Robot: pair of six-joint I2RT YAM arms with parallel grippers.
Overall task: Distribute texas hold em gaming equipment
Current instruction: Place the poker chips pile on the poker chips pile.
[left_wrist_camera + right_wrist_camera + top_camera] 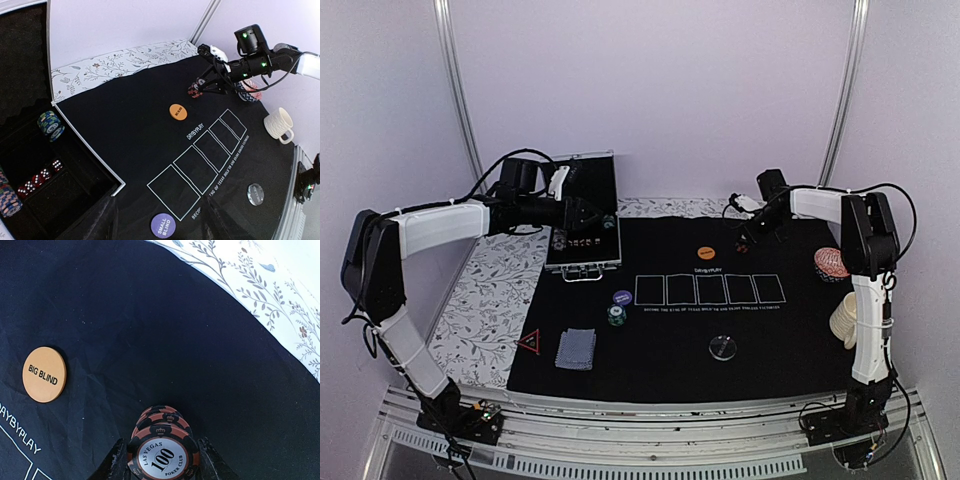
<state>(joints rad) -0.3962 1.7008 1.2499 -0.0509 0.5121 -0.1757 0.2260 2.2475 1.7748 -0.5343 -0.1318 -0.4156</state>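
Black mat (670, 340), right tool (747, 240) low, tight on red-black chips (161, 440).

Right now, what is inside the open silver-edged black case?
Stacked blue-green poker chips, red dice and more chips; the left arm covers the rest from above.

Plain lilac walls (660, 80) rise behind a white floral tablecloth (485, 300), with two slanted metal poles (460, 90) at the corners.
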